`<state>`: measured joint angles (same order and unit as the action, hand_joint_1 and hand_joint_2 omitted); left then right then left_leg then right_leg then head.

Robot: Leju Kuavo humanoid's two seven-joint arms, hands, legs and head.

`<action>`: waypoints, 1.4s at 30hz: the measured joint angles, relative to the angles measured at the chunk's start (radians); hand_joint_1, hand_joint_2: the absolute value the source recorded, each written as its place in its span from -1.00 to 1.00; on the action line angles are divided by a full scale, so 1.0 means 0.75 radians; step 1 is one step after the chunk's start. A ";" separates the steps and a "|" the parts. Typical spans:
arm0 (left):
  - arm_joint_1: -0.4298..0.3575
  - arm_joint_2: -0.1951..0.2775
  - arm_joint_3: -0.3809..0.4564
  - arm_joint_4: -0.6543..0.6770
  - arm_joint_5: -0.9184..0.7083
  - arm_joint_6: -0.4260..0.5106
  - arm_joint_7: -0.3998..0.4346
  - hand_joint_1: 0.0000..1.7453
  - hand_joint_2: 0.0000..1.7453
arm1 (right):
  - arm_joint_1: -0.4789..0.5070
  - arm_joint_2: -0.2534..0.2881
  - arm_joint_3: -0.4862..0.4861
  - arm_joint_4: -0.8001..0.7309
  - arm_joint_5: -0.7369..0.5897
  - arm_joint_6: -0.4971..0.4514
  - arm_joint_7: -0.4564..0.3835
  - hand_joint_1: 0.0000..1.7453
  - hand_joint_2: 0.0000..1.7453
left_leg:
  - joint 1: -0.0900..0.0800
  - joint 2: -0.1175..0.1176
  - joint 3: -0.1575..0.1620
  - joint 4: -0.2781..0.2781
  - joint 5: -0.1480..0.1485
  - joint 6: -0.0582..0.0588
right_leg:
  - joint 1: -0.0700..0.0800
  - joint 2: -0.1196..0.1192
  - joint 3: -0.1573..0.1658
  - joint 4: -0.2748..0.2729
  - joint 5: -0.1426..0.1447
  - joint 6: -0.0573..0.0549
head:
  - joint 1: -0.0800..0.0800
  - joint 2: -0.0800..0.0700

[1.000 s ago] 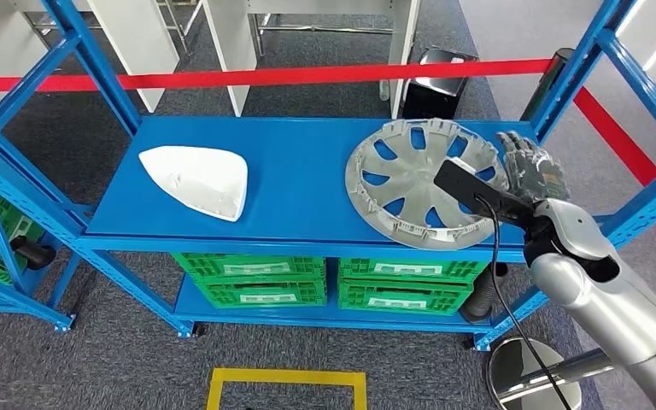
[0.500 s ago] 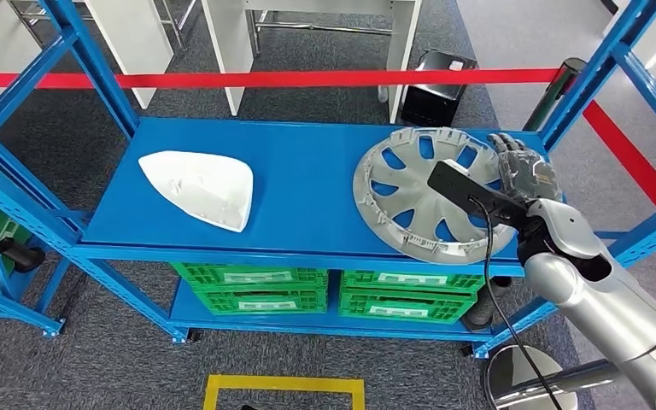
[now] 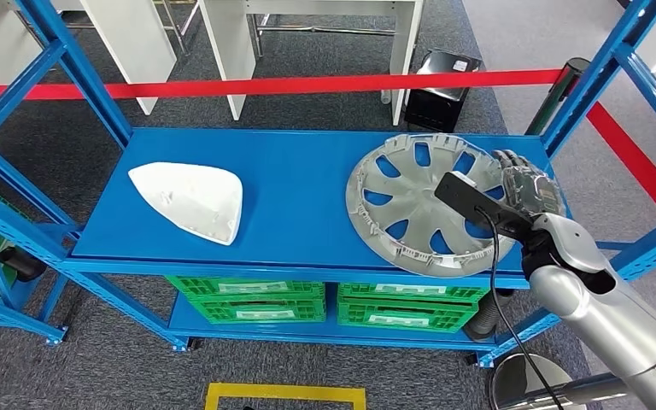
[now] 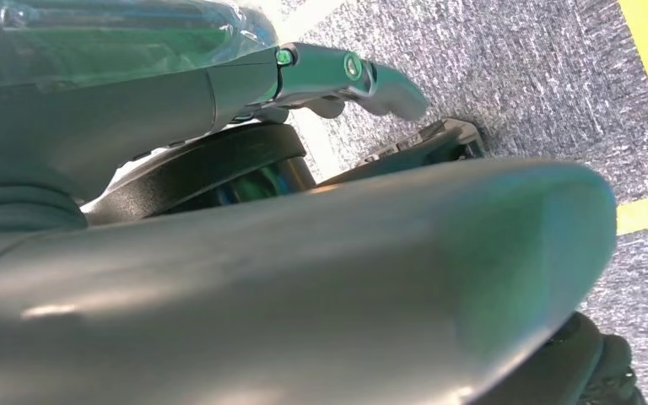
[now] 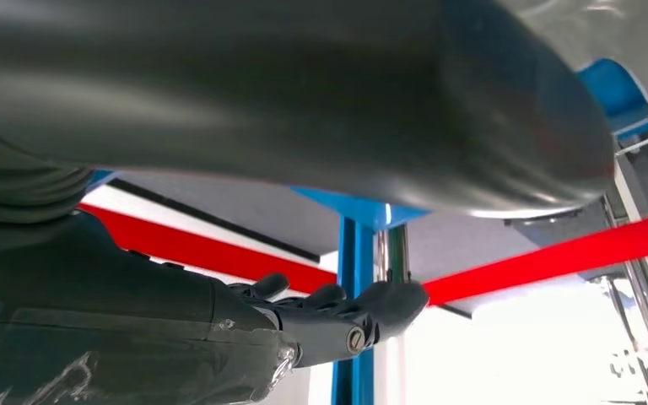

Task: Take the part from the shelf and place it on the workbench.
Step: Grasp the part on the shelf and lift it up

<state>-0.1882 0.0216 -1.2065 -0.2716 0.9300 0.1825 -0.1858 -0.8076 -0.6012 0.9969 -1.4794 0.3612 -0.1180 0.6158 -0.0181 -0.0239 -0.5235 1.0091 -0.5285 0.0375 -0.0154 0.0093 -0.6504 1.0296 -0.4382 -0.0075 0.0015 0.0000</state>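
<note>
A silver hubcap lies on the right part of the blue shelf board, its near rim reaching the board's front edge. A white shell-shaped part lies on the left part. My right hand is at the hubcap's right rim with its fingers stretched out over the board; I cannot see any grip on the rim. In the right wrist view the fingers are straight with nothing between them. My left hand hangs above grey carpet, fingers extended and holding nothing.
Blue uprights frame the shelf on both sides, the right one close to my right arm. Green crates fill the lower level. A red barrier tape runs behind the shelf. A yellow floor marking lies in front.
The whole picture has shifted a little, so the camera moved. My right hand stays at the hubcap's right rim; both parts lie where they were.
</note>
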 joint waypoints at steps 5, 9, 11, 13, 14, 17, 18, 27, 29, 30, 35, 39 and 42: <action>0.001 0.000 0.001 0.000 -0.013 0.000 0.001 -1.00 -1.00 | 0.058 0.022 0.011 0.027 -0.009 -0.020 -0.006 -1.00 -1.00 | 0.002 0.000 0.008 -0.016 0.000 -0.005 | 0.004 -0.001 0.002 0.000 -0.006 -0.011 | -0.006 0.000; 0.003 0.000 0.001 0.000 -0.020 0.000 0.002 -1.00 -1.00 | 0.102 0.050 0.018 0.056 -0.004 -0.041 -0.017 -1.00 -1.00 | 0.004 0.000 0.009 -0.021 0.002 -0.024 | 0.005 -0.002 0.003 0.001 -0.006 -0.013 | -0.007 0.000; 0.003 0.000 0.001 0.000 -0.020 0.000 0.001 -1.00 -1.00 | 0.119 0.063 0.019 0.072 -0.004 -0.048 -0.022 -1.00 -1.00 | 0.004 0.000 0.009 -0.021 0.002 -0.028 | 0.006 -0.002 0.005 0.001 -0.006 -0.013 | -0.007 0.000; 0.003 0.000 0.001 0.000 -0.020 0.000 0.001 -1.00 -1.00 | 0.128 0.077 0.021 0.084 -0.002 -0.049 -0.025 -1.00 -1.00 | 0.004 0.000 0.009 -0.021 0.003 -0.030 | 0.005 -0.002 0.006 0.000 -0.006 -0.014 | -0.007 0.000; 0.003 0.000 0.002 0.000 -0.020 0.000 0.002 -1.00 -1.00 | 0.130 0.083 0.021 0.089 -0.001 -0.049 -0.025 -1.00 -1.00 | 0.004 0.000 0.010 -0.021 0.003 -0.030 | 0.005 -0.002 0.007 0.000 -0.005 -0.014 | -0.006 0.000; 0.003 0.000 0.002 0.000 -0.021 0.000 0.004 -1.00 -1.00 | 0.133 0.097 0.022 0.101 0.001 -0.049 -0.026 -1.00 -1.00 | 0.003 0.000 0.012 -0.021 0.003 -0.030 | 0.005 -0.003 0.009 -0.001 -0.005 -0.013 | -0.006 0.000; 0.003 0.000 0.002 0.000 -0.021 0.000 0.004 -1.00 -1.00 | 0.133 0.101 0.022 0.104 0.001 -0.049 -0.026 -1.00 -1.00 | 0.003 0.000 0.013 -0.021 0.003 -0.030 | 0.005 -0.003 0.010 -0.002 -0.005 -0.013 | -0.006 0.000; 0.003 0.000 0.002 -0.001 -0.022 0.000 0.004 -1.00 -1.00 | 0.136 0.132 0.024 0.134 0.010 -0.047 -0.030 -1.00 -1.00 | 0.002 0.000 0.015 -0.021 0.003 -0.030 | 0.004 -0.003 0.014 -0.006 -0.004 -0.012 | -0.006 0.000; 0.003 0.000 0.002 -0.001 -0.022 0.000 0.004 -1.00 -1.00 | 0.142 0.141 0.025 0.142 0.014 -0.046 -0.036 -1.00 -1.00 | 0.002 0.000 0.015 -0.021 0.003 -0.030 | 0.004 -0.003 0.015 -0.006 -0.004 -0.012 | -0.006 0.000; 0.003 0.000 0.002 -0.001 -0.023 0.000 0.004 -1.00 -1.00 | 0.146 0.146 0.025 0.148 0.015 -0.047 -0.042 -1.00 -1.00 | 0.002 0.000 0.015 -0.021 0.002 -0.030 | 0.004 -0.003 0.015 -0.006 -0.004 -0.012 | -0.006 0.000; 0.002 0.000 0.002 -0.001 -0.023 0.000 0.008 -1.00 -1.00 | 0.172 0.177 0.026 0.176 0.015 -0.046 -0.061 -1.00 -1.00 | 0.002 0.000 0.016 -0.021 0.002 -0.030 | 0.004 -0.003 0.015 -0.006 -0.004 -0.012 | -0.006 0.000; 0.002 -0.001 0.002 -0.001 -0.025 0.000 0.012 -1.00 -1.00 | 0.194 0.204 0.030 0.206 0.019 -0.036 -0.073 -1.00 -1.00 | 0.002 0.000 0.016 -0.021 0.002 -0.030 | 0.004 -0.003 0.015 -0.006 -0.004 -0.012 | -0.006 0.000; 0.001 -0.001 0.002 -0.001 -0.032 0.000 0.017 -1.00 -1.00 | 0.208 0.221 0.031 0.231 0.021 -0.028 -0.078 -1.00 -1.00 | 0.002 0.000 0.016 -0.021 0.002 -0.030 | 0.004 -0.003 0.016 -0.006 -0.004 -0.012 | -0.006 0.000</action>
<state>-0.1872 0.0205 -1.2051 -0.2720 0.9061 0.1823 -0.1731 -0.6516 -0.4355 1.0204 -1.3063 0.3768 -0.1390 0.5575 -0.0164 -0.0241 -0.5115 0.9937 -0.5266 0.0152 -0.0123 0.0069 -0.6388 1.0250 -0.4413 -0.0164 -0.0032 0.0000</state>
